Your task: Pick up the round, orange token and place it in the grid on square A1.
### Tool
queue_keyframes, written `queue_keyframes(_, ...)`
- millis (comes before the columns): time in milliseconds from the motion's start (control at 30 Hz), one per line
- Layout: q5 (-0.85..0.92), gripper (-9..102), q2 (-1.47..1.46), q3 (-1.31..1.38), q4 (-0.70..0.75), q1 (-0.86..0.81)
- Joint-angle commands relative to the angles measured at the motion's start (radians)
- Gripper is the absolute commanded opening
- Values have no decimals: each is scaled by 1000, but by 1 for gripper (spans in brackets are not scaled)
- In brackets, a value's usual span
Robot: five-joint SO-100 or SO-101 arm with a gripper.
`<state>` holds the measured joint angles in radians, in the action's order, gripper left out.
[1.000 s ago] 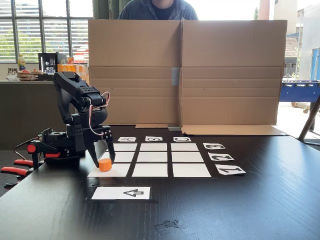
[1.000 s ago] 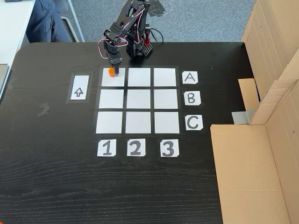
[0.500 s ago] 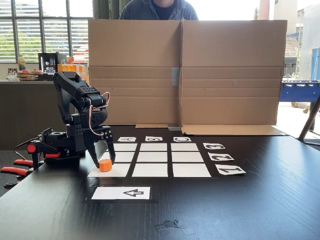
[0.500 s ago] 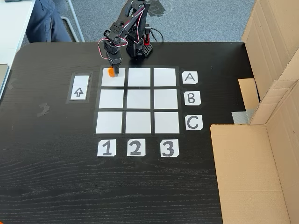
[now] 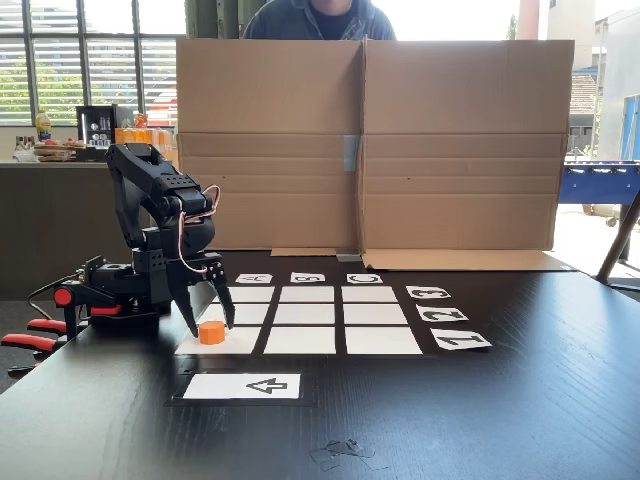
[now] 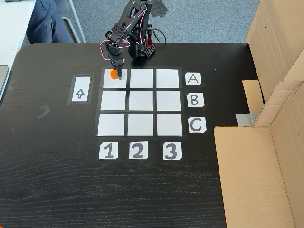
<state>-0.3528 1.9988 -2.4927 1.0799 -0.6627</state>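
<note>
**Resting on the corner cell, token between spread fingers**

Sitting flat on square A1, the small bright orange plastic cylinder token lies in the corner cell of the three-by-three grid of white paper rectangles, in the row nearest the arm's base and next to the white card printed with a black arrow. In the high fixed view the token sits toward that cell's far edge, close to the arm.

The black two-finger gripper points down over the cell, fingers parted. In the low fixed view one dark fingertip stands to the left of the token and the other to its right, each just beside it with a sliver of white paper showing between; the token stands on the paper, not lifted. Whether either finger still grazes its side cannot be told at this size.

The black wooden table carries the grid near its far edge in the high view, with paper labels A, B, C and 1, 2, 3 along two sides. A brown cardboard screen stands along another edge.
</note>
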Motion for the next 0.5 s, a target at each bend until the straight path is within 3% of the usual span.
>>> queue_keyframes(0, 6, 27, -2, 3, -14, 2)
queue_keyframes(467, 9, 31, -11, 51, -81, -18)
